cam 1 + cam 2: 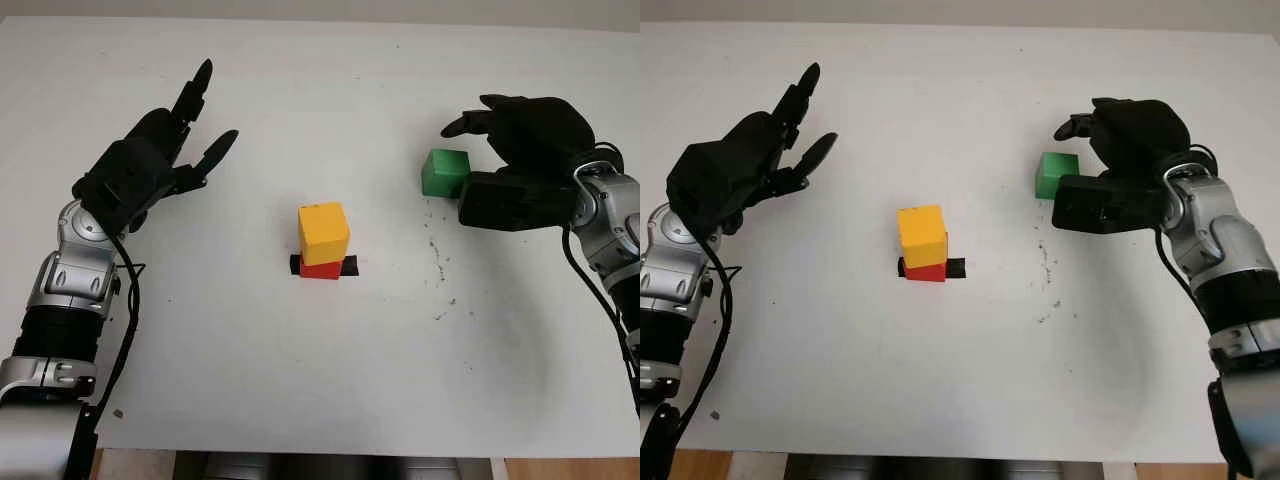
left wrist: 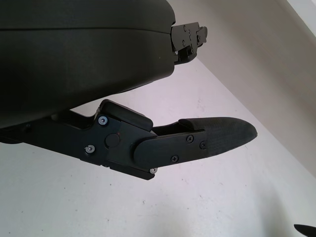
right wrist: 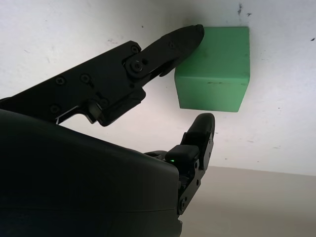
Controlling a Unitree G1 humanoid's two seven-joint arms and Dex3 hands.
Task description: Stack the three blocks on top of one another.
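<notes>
A yellow block [image 1: 323, 232] sits on a red block [image 1: 320, 268] in the middle of the table, over a black strip [image 1: 351, 266]. A green block [image 1: 445, 172] stands alone on the table to the right. My right hand [image 1: 458, 163] is open around it, fingers arched over its far side and the thumb at its near right side. In the right wrist view one fingertip [image 3: 190, 35] touches the green block [image 3: 215, 66] at a corner, and another fingertip [image 3: 202, 123] stands a little apart from it. My left hand [image 1: 212, 108] is open above the table at the left.
The white table [image 1: 250, 380] has small dark specks [image 1: 437, 262] right of the stack. Its front edge [image 1: 300, 452] runs along the bottom, and bare surface lies between the stack and each hand.
</notes>
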